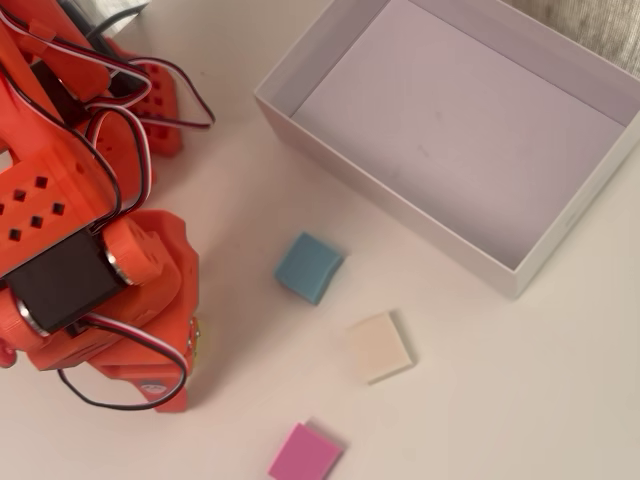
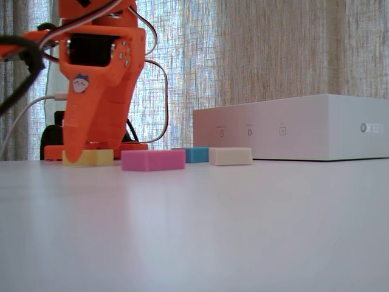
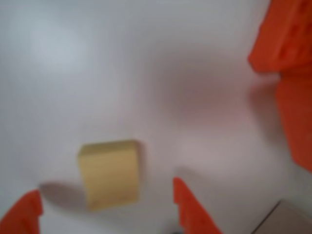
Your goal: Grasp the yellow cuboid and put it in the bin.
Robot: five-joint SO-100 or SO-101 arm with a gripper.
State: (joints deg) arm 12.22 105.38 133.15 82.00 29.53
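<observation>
**A:** Where is the yellow cuboid (image 3: 109,173)?

**B:** It lies flat on the white surface (image 3: 97,58). In the wrist view it sits between the two orange fingertips (image 3: 187,207) of the pincer (image 3: 105,207) — roughly midway, with a clear gap on each side. In the fixed view it (image 2: 91,157) shows just behind the lowered pincer (image 2: 76,155), whose tip reaches down to the surface in front of it.

**A:** So the pincer is spread?

**B:** Yes, its jaws stand apart on either side of the cuboid, and neither visibly presses on it. The picture is blurred, but the left tip stands clear of the block.

**A:** And from above?

**B:** The overhead view shows only the orange arm (image 1: 90,250) at the left; the cuboid is hidden beneath it.

**A:** The bin?

**B:** The white cardboard bin (image 1: 400,215) stands at the upper right of the overhead view, turned at an angle, with its pale lavender-grey floor bare. It is well apart from the arm. In the fixed view it (image 2: 292,128) is the long white box at the right.

**A:** What lies between?

**B:** Three more blocks on the surface — a blue block (image 1: 309,267) nearest the bin's wall, a cream block (image 1: 379,347) below it and to the right, and a pink block (image 1: 305,453) at the bottom edge. None touches another. In the fixed view the pink one (image 2: 153,160) is nearest the camera, with the blue (image 2: 196,154) and the cream (image 2: 230,156) behind it. Pale curtains (image 2: 273,48) hang in the background.
</observation>
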